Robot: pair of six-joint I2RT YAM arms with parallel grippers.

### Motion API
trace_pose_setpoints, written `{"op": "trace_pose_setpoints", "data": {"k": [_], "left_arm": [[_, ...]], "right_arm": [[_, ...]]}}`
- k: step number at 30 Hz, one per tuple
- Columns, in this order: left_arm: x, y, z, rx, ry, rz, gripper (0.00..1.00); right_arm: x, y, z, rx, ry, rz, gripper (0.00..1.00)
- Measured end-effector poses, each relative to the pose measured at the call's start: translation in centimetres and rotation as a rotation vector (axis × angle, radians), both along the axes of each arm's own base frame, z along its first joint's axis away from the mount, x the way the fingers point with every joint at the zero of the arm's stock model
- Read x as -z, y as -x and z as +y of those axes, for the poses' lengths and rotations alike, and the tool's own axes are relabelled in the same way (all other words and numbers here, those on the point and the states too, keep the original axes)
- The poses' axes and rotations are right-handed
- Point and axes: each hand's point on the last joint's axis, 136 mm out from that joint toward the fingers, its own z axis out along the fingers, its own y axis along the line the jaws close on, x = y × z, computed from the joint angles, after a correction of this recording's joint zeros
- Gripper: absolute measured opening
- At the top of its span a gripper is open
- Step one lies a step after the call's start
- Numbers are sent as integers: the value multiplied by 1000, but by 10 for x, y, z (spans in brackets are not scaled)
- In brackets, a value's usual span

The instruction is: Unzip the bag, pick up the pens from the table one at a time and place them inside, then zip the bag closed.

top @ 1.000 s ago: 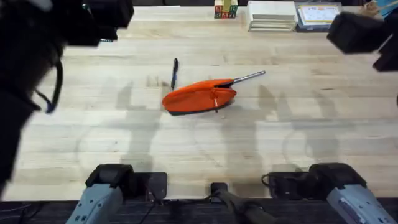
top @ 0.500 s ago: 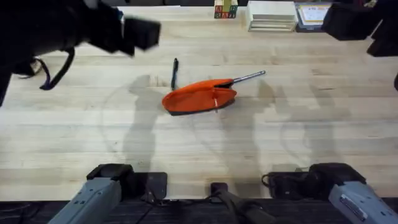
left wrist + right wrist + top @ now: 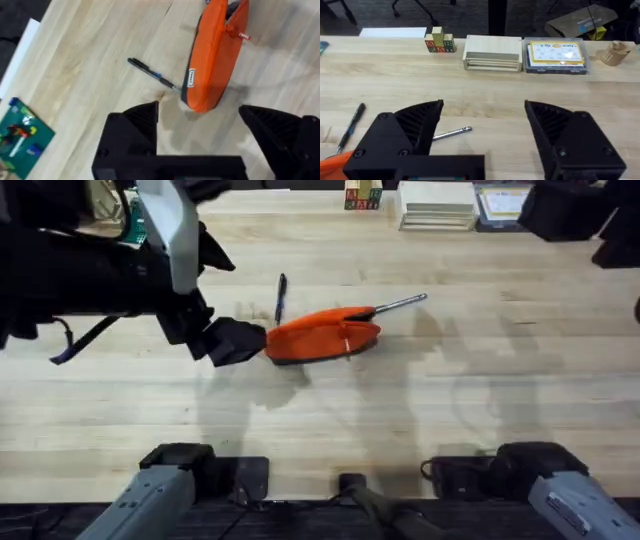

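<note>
The table (image 3: 420, 400) is pale planked wood with visible grain. Near its middle lies the bag (image 3: 322, 337), a soft orange fabric oval with a dark lower edge. A slim black pen (image 3: 281, 297) lies just beside it; a silver pen (image 3: 402, 304) pokes out from its far end. The left gripper (image 3: 200, 130) is wide open at the bag's end, holding nothing. The right gripper (image 3: 484, 131) is also wide open and empty.

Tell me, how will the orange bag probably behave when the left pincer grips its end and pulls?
The bag looks like soft fabric with a sagging outline, so it would probably fold rather than stay stiff. It lies loose on the smooth table, so it may slide toward the left pincer. The silver pen at its far end could roll.
</note>
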Motion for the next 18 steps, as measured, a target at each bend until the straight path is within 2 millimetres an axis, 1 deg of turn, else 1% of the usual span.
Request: {"op": "trace_pose_setpoints", "data": {"k": [8,10,14,18], "left_arm": [[5,-3,11,12,-95,-28,993],[9,1,15,45,-139,-27,994],[28,18,16,160,-199,53,994],[46,21,15,276,-226,117,994]], "right_arm": [[0,0,0,0,0,0,998],[0,0,0,0,0,0,997],[0,0,0,0,0,0,998],[0,0,0,0,0,0,998]]}}
